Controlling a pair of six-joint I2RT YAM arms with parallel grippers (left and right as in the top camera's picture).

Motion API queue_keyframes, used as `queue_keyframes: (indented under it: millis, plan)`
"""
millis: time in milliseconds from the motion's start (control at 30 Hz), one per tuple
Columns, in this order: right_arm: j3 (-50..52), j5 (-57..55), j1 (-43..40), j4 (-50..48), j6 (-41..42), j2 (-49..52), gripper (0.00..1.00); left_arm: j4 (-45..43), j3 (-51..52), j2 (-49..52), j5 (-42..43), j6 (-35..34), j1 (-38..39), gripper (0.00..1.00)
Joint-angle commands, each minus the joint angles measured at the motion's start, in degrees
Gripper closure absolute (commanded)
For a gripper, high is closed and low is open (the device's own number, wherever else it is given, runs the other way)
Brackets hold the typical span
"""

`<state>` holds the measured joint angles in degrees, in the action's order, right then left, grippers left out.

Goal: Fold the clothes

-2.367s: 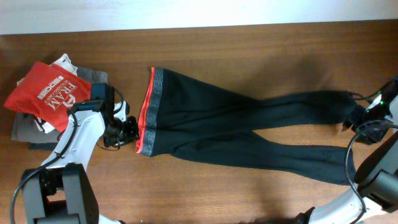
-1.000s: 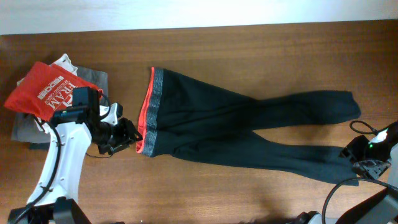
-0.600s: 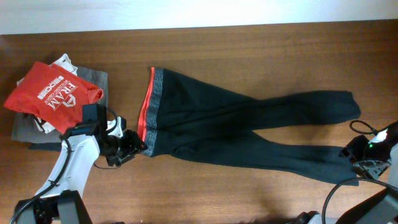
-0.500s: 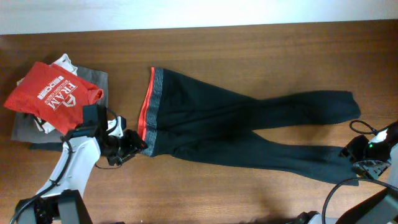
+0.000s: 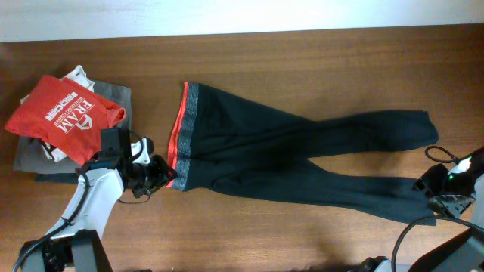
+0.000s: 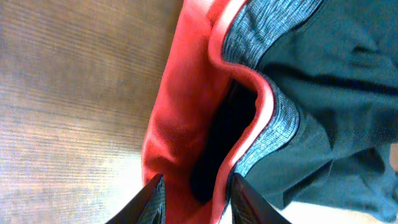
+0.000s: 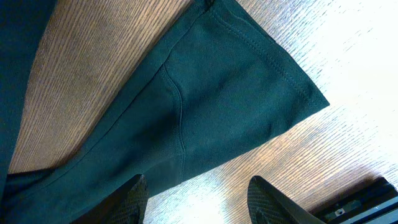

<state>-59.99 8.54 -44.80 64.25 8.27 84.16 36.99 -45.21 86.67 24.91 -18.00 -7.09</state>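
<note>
I judge the black leggings (image 5: 302, 159) thin, stretchy and light, apt to sag. They lie flat on the wooden table (image 5: 318, 60), grey waistband (image 6: 273, 118) at my left, so that firmer corner and a cuff (image 7: 249, 81) are my holds. My left claw (image 6: 199, 190) straddles the orange-red lining (image 6: 180, 112) there; whether it pinches I cannot tell. My right claw (image 7: 199, 196) stands spread over the cuff. The red T-shirt (image 5: 64, 113) seems to read "FRAM" — the rest is too small.

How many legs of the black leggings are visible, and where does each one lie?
2. The upper leg stretches to the table's far right. The lower leg runs to the near right, its cuff by the right claw. None seems hidden.
</note>
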Motion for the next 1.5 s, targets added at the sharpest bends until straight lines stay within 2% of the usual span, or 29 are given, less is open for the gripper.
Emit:
queue_keyframes:
  millis: [0,200,433,633,1200,1267,1300,1467]
  plan:
    - [0.2,0.5,0.3,0.0,-0.5,-0.8,0.43,2.6,0.3,-0.1,0.7,0.0,0.0,0.65]
    - [0.2,0.5,0.3,0.0,-0.5,-0.8,0.44,5.7,0.3,-0.1,0.7,-1.7,0.0,0.50]
    - [0.2,0.5,0.3,0.0,-0.5,-0.8,0.44,2.4,1.2,-0.1,-0.9,-2.5,0.0,0.50]
    - [0.2,0.5,0.3,0.0,-0.5,-0.8,0.44,-0.4,5.4,-0.1,-0.3,-6.5,0.0,0.50]
    - [0.2,0.5,0.3,0.0,-0.5,-0.8,0.44,-7.0,6.1,-0.1,0.4,-6.7,0.0,0.50]
    - [0.2,0.5,0.3,0.0,-0.5,-0.8,0.44,-7.0,6.1,-0.1,0.4,-6.7,0.0,0.51]
    - [0.2,0.5,0.3,0.0,-0.5,-0.8,0.43,-7.0,6.1,-0.1,0.4,-6.7,0.0,0.55]
    - [0.2,0.5,0.3,0.0,-0.5,-0.8,0.44,-7.0,6.1,-0.1,0.4,-6.6,0.0,0.81]
